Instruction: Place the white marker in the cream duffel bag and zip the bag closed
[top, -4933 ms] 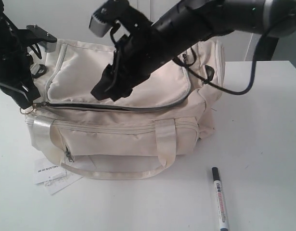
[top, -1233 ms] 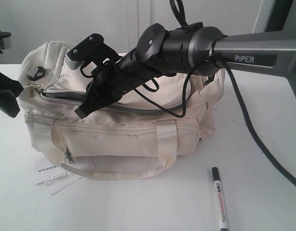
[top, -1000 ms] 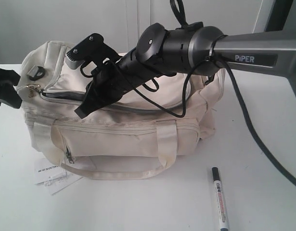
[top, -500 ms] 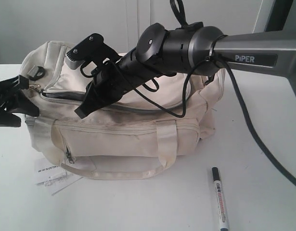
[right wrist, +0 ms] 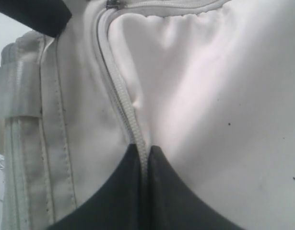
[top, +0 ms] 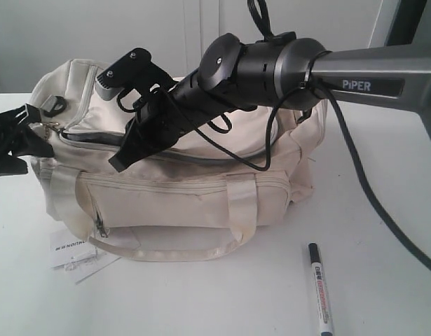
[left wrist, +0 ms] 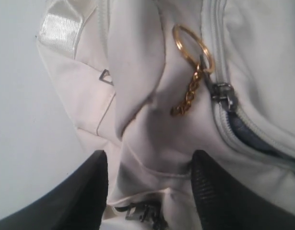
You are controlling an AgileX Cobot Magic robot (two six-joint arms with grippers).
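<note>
Right tool [right wrist: 143, 148] pinches the bag [top: 166, 203] by its zip seam [right wrist: 119, 103]; left tool [left wrist: 149, 163], spread, straddles its end. Thin fabric may slip when pulled.

Cream duffel bag [top: 180, 196]: upright on white table [top: 383, 231], long side facing camera, satin handle drooping at front, front pocket zip closed. Top zipper [top: 82, 136] shows dark gap near left end, apparently part open. White marker [top: 320, 290]: flat on table, right-front of bag, well apart, black cap toward bag.
</note>
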